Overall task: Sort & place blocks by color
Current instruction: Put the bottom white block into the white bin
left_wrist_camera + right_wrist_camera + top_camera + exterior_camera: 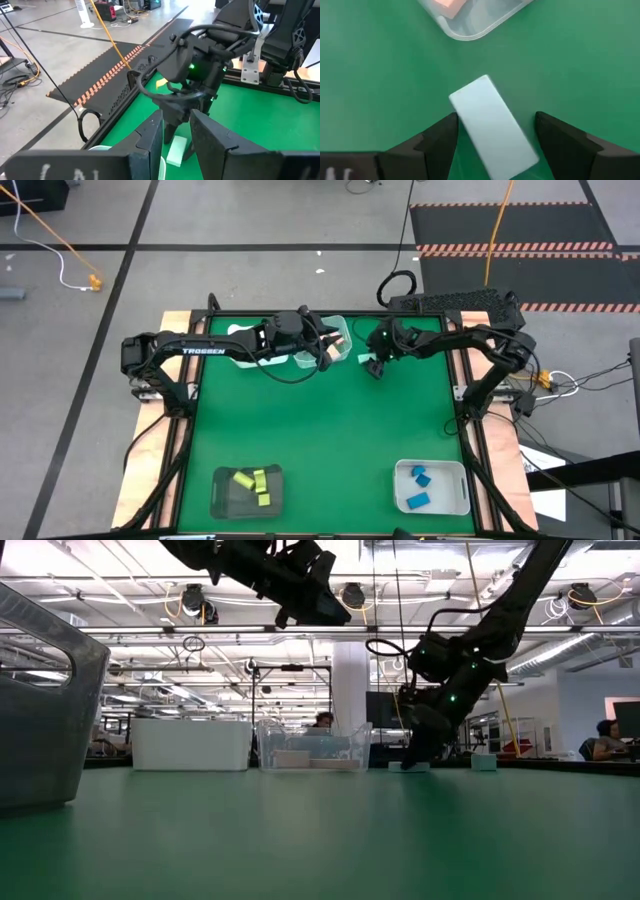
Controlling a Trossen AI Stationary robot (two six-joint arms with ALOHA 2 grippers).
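Note:
A mint-teal bar (492, 127) lies flat on the green table near its far edge, aslant between the open fingers of my right gripper (495, 120), which points down at it (376, 366). The low view shows this gripper (418, 752) down at the table. My left gripper (328, 352) hangs open above the clear bin (338, 340), raised well off the table (312, 602). Its wrist view looks past its fingers (175, 122) at the right gripper and the mint bar (176, 150). Salmon blocks (451, 5) lie in the clear bin. My right gripper stands open from above with one finger on each side of the mint bar, which lies flat on the table. One fingertip (451, 122) is right at the bar's long edge (460, 112). I cannot tell whether it touches.
Yellow-green blocks (252, 482) lie in a dark bin (222, 498) at the near left. Blue blocks (418, 488) lie in a white bin (455, 498) at the near right. A white bin (190, 745) stands beside the clear one. A small mint block (484, 762) sits farther right.

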